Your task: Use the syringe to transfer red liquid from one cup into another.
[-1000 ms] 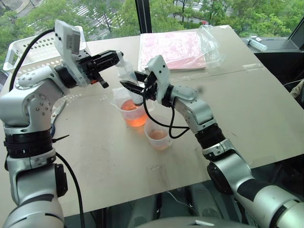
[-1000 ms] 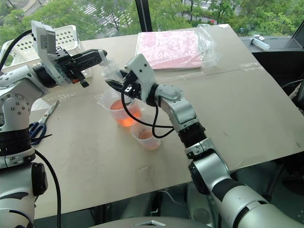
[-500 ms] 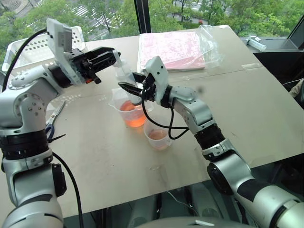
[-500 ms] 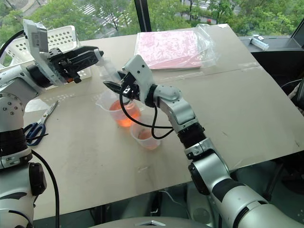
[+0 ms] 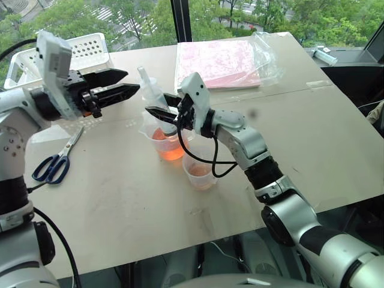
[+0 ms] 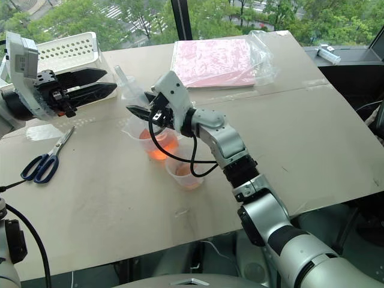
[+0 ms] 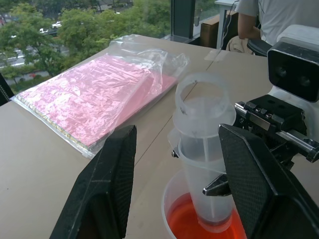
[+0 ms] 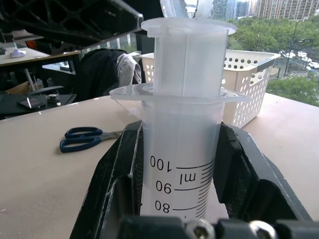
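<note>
The syringe [image 5: 150, 87] stands tilted with its tip in the larger clear beaker [image 5: 149, 127], which holds red liquid [image 5: 170, 149]. My right gripper [image 5: 159, 105] is shut on the syringe barrel [image 8: 182, 124], just under its flange. My left gripper [image 5: 133, 81] hangs open to the left of the plunger top, apart from it. In the left wrist view its fingers [image 7: 107, 189] stand either side of the syringe [image 7: 204, 149] without touching it. The smaller cup [image 5: 199, 171] stands just in front of the beaker, with a little red liquid at its bottom.
A white perforated basket [image 5: 66, 57] sits at the table's back left. Blue-handled scissors [image 5: 54, 165] lie at the left. A pink packet in a plastic bag [image 5: 219, 63] lies at the back. A seated person [image 7: 269, 20] is beyond the table's end.
My left gripper has opened, let go of the plunger top and drawn away to the left, uncovering the scissors. My right gripper and the syringe have stayed in place.
</note>
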Motion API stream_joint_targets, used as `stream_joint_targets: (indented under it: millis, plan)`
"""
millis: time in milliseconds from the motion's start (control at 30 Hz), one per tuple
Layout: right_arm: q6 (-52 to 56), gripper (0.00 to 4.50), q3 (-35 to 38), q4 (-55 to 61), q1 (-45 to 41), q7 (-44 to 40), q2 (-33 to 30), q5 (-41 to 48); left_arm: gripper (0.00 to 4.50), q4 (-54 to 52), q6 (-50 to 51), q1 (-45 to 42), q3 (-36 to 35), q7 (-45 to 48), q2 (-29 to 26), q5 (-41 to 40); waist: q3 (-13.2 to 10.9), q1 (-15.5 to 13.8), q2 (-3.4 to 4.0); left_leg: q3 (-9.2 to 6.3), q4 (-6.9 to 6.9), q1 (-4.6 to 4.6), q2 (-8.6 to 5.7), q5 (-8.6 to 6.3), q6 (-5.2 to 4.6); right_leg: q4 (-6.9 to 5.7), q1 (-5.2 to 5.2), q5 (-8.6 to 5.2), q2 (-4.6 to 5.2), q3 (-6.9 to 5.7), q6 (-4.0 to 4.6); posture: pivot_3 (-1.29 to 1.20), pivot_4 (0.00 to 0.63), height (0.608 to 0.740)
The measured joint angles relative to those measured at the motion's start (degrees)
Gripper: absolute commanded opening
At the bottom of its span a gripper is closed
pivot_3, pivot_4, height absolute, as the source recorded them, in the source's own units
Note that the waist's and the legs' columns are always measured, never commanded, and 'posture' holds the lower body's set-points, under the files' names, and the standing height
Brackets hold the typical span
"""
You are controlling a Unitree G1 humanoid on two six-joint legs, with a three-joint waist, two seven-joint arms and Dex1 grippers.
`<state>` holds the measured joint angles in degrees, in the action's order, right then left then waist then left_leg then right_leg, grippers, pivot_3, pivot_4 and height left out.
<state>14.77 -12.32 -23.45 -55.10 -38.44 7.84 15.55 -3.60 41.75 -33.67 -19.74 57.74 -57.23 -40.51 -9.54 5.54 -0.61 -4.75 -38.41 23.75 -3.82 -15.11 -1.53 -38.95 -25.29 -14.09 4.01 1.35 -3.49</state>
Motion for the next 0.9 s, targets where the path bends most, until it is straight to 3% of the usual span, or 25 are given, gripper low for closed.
stream_joint_targets:
  millis: [300, 567, 667, 900]
  plan:
    - [1.08, 1.47, 5.42, 4.38, -5.35, 2.20, 0.55, 6.69, 2.61, 2.70, 2.93, -4.66, -5.60, 0.36, 0.81, -7.56, 0.00, 0.15, 0.00, -0.02, 0.04, -0.01, 0.01, 0.00, 0.00, 0.00, -0.01, 0.00, 0.02, -0.03, 0.00, 0.00, 0.150, 0.740]
    - [15.06, 1.47, 9.17, 18.29, -5.33, 1.52, 0.13, 20.37, 2.61, 4.16, 4.14, -7.24, -6.62, 0.11, 0.82, -10.62, 0.00, 0.02, 0.00, -0.04, 0.01, 0.00, 0.00, 0.00, 0.00, 0.00, 0.00, 0.00, 0.03, -0.06, 0.00, 0.00, 0.150, 0.740]
    - [21.27, 1.47, 10.76, 24.93, -3.10, -0.02, -3.74, 26.70, 2.61, 4.31, 4.54, -8.68, -5.20, 0.82, 1.39, -11.43, 0.01, -0.31, -0.02, -0.11, -0.02, 0.02, -0.01, 0.00, 0.00, 0.01, 0.05, 0.00, 0.06, -0.13, 0.00, 0.00, 0.150, 0.740]
    - [27.38, 1.47, 11.74, 33.51, 4.92, -3.26, -14.02, 31.67, 2.61, 2.79, 5.31, -13.23, -0.89, 0.45, 5.52, -12.28, 0.02, -0.67, -0.04, -0.06, -0.07, 0.02, -0.01, 0.00, -0.01, -0.02, 0.06, 0.00, 0.04, -0.09, 0.00, 0.00, 0.150, 0.740]
